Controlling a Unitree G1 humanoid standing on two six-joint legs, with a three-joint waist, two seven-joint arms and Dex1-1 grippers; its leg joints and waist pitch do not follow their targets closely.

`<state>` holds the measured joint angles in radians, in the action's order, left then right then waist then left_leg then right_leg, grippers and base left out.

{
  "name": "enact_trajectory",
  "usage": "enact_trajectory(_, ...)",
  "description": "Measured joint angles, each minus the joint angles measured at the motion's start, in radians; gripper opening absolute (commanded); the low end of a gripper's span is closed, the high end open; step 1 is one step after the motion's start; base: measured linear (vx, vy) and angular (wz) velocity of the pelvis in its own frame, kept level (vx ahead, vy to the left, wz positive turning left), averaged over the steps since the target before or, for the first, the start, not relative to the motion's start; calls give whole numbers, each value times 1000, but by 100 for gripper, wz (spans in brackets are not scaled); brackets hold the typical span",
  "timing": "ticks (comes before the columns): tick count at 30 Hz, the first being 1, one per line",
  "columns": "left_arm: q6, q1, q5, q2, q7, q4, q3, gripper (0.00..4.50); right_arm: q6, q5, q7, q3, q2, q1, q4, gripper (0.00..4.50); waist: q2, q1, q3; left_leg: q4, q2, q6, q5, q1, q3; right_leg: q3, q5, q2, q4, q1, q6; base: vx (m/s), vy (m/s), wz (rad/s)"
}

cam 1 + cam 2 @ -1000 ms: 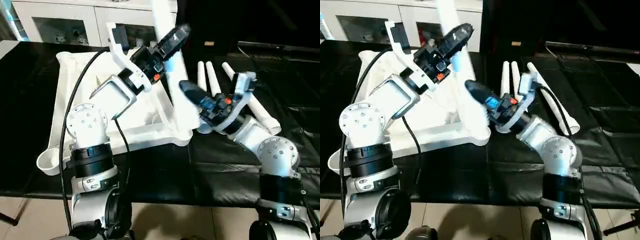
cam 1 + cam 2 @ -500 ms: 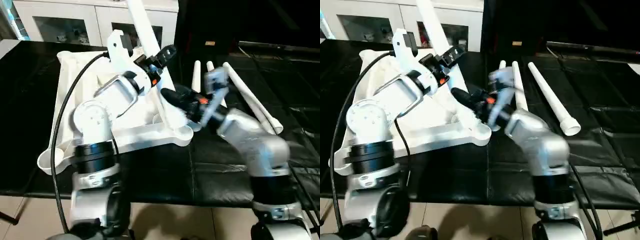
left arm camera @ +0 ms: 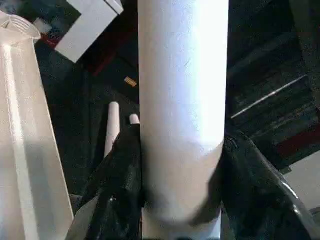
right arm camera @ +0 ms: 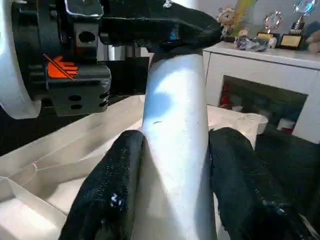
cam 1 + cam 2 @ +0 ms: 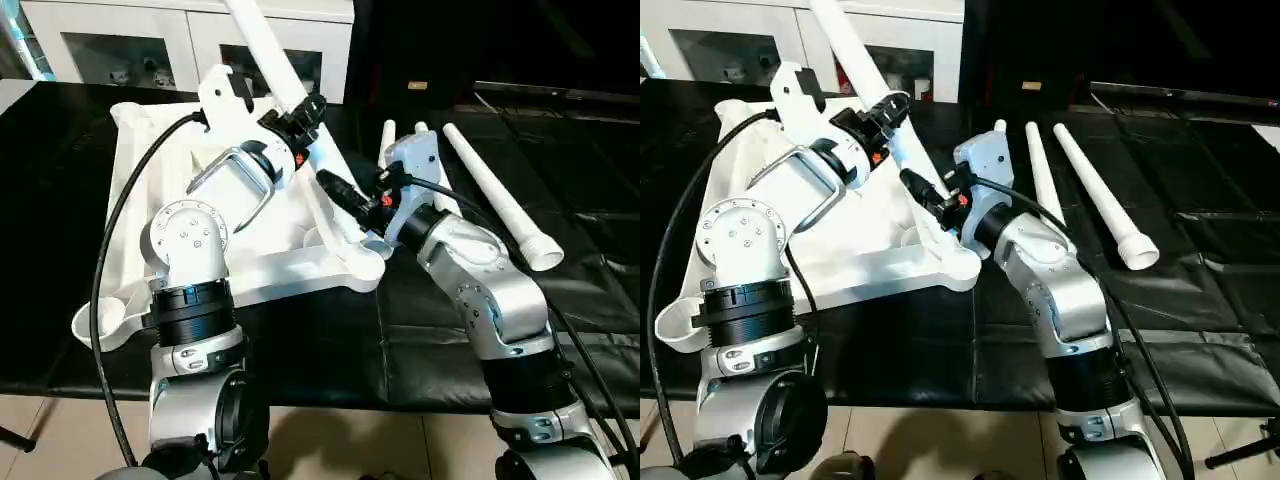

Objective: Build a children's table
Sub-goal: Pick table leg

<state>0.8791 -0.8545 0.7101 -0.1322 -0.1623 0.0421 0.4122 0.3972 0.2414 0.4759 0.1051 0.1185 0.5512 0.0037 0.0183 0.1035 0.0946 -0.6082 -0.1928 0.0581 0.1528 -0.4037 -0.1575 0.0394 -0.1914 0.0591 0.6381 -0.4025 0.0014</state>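
The white table top lies ribbed side up on the black table. One white leg stands tilted, its upper end leaning toward the cabinet and its lower end at the top's near right corner socket. My left gripper is shut on this leg about halfway up, with its black fingers on either side of the tube. My right gripper is shut on the same leg lower down, just above the socket, with its fingers pressing on both sides of the tube. Whether the leg's foot sits in the socket is hidden.
Three loose white legs lie side by side on the black table surface to the right of the top. A white cabinet with glass doors stands behind the table. The table's near edge runs below the arms.
My right arm moved left and its gripper, already shut, turned at the lower part of the leg. The left gripper shifted left and down, and the leg now leans further left.
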Motion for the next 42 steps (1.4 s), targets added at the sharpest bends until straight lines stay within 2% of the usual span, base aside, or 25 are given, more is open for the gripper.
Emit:
enact_trajectory(4, -14, 0, -13, 0, -4, 2, -9, 186, -18, 2, 6, 0, 1, 0, -6, 180, 0, -4, 0, 0, 0, 0, 0, 0, 0, 0, 0, 0, 0, 0, 0, 0, 0, 0)
enact_trajectory(5, -18, 0, -20, 1, -4, 2, -15, 186, -18, 5, 11, -1, -1, 0, -7, 212, 0, -4, 0, 0, 0, 0, 0, 0, 0, 0, 0, 0, 0, 0, 0, 0, 0, 0)
enact_trajectory(8, -39, 1, -48, 15, 11, 3, -47, 186, -15, 34, 30, -11, -7, 0, -7, 218, 0, -7, 0, 0, 0, 0, 0, 0, 0, 0, 0, 0, 0, 0, 0, 0, 0, 0)
enact_trajectory(10, -58, 1, -79, 49, 40, 10, -83, 186, -7, 69, 60, -20, -11, -2, -10, 260, 0, -10, 0, 0, 0, 0, 0, 0, 0, 0, 0, 0, 0, 0, 0, 0, 0, 0)
enact_trajectory(12, -72, 1, -92, 79, 74, 21, -109, 186, 2, 92, 84, -19, -10, -6, -27, 262, 0, -12, 0, 0, 0, 0, 0, 0, 0, 0, 0, 0, 0, 0, 0, 0, 0, 0)
enact_trajectory(13, -75, 1, -100, 92, 90, 24, -119, 186, 9, 108, 96, -20, -9, -7, -33, 287, 0, -12, 0, 0, 0, 0, 0, 0, 0, 0, 0, 0, 0, 0, 0, 0, 0, 0)
enact_trajectory(16, -80, 1, -127, 169, 175, 36, -168, 185, 45, 163, 143, -24, 15, -10, -64, 309, 0, -12, 0, 0, 0, 0, 0, 0, 0, 0, 0, 0, 0, 0, 0, 0, 0, 0)
enact_trajectory(18, -80, 1, -138, 224, 240, 42, -194, 185, 65, 194, 170, -47, 44, -11, -86, 318, 0, -10, 0, 0, 0, 0, 0, 1, 0, 0, 0, 0, 0, 0, 0, 0, 0, 0)
enact_trajectory(21, -72, 1, -136, 266, 320, 42, -212, 185, 87, 200, 180, -80, 79, -10, -88, 356, 0, -5, 0, -1, 0, 0, 0, 1, 0, 0, 1, 0, 0, 1, -1, 0, 0, 0)
enact_trajectory(23, -64, 3, -132, 293, 375, 42, -232, 185, 110, 202, 187, -94, 106, -1, -75, 364, 0, -3, 0, -1, 0, 0, 0, 1, 0, 0, 1, 0, 1, 1, -1, 0, 0, 0)
enact_trajectory(26, -32, 16, -103, 326, 461, 41, -259, 185, 178, 234, 215, -123, 153, 9, -51, 389, 0, -2, 0, -1, 0, 0, 0, 1, -1, -1, 1, 0, 2, 1, -1, 0, 0, 0)
enact_trajectory(30, 24, 26, -34, 371, 601, 34, -282, 185, 290, 352, 298, -160, 194, 23, -21, 399, 0, -1, 0, -1, 0, 0, -1, 1, -2, 0, 1, 0, 3, 0, -1, 0, 0, 0)
enact_trajectory(34, 65, 25, 44, 384, 718, 7, -293, 185, 364, 433, 388, -166, 236, 31, -21, 399, 0, 2, 0, -1, 0, 0, -1, 1, -3, -1, 1, 0, 3, 0, -1, 0, 0, 0)
enact_trajectory(41, 96, 17, 132, 411, 879, -24, -295, 185, 436, 495, 540, -146, 296, 31, -22, 399, 0, 10, 0, -3, 0, -1, -2, 2, -6, -1, 1, 0, 4, 1, -2, 0, 0, 0)
enact_trajectory(42, 96, 15, 141, 416, 899, -27, -299, 185, 445, 502, 557, -138, 298, 31, -23, 382, 0, 10, 0, -3, 0, -1, -2, 2, -6, -1, 2, 0, 4, 1, -2, 0, 0, 0)
